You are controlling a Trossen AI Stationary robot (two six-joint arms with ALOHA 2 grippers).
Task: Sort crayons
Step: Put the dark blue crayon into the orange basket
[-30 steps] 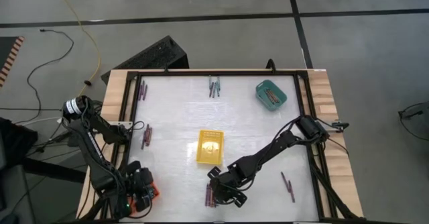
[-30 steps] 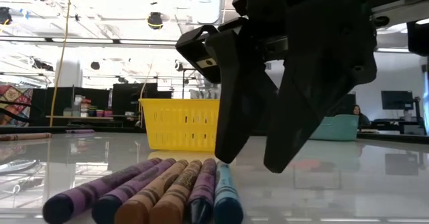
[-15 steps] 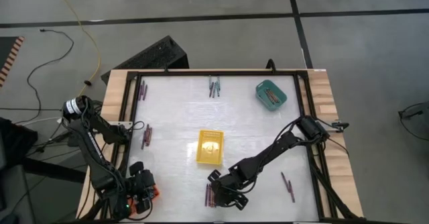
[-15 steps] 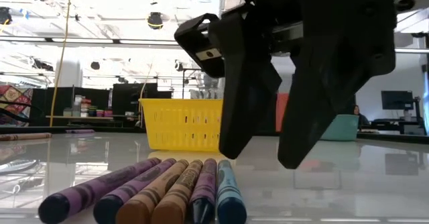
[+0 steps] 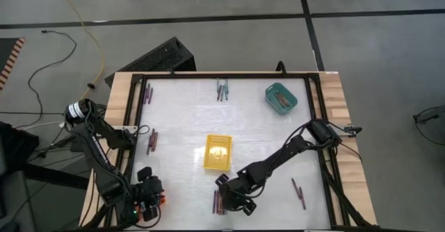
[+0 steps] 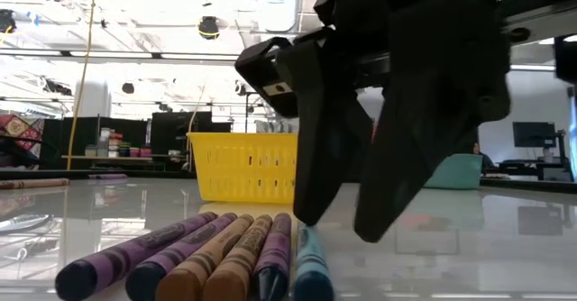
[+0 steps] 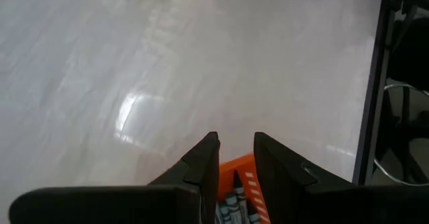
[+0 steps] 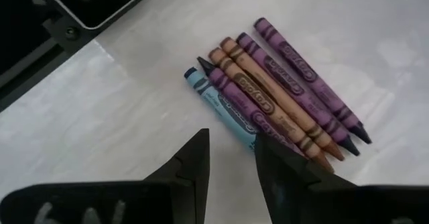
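Several crayons (image 8: 275,103), purple, tan and one blue, lie side by side on the white table near its near edge (image 5: 217,203). My right gripper (image 8: 231,150) hangs open just above the table beside them. Its fingertips (image 6: 306,215) are by the blue crayon's (image 8: 214,96) end and one touches it. Over the near left corner, my left gripper (image 5: 148,201) is shut on an orange tray (image 7: 242,174) with bluish crayons (image 7: 231,207) inside. More crayons lie in small groups (image 5: 152,140) (image 5: 221,89) (image 5: 148,93) (image 5: 299,194). My left gripper has the orange tray's slotted wall (image 7: 244,178) between its two fingers, which slant downward. The fingers hide most of the tray, so the kind of hold does not show. Nor does whether the tray rests on the table.
A yellow tray (image 5: 217,153) stands mid-table, just beyond the right gripper. A teal tray (image 5: 281,98) with crayons sits at the far right. A black frame (image 5: 208,76) runs round the white surface. Bare surface lies between the trays.
My left gripper has rolled a little about its wrist in place, and the orange tray has turned with it. My right gripper has stayed over the near crayon group, still open.
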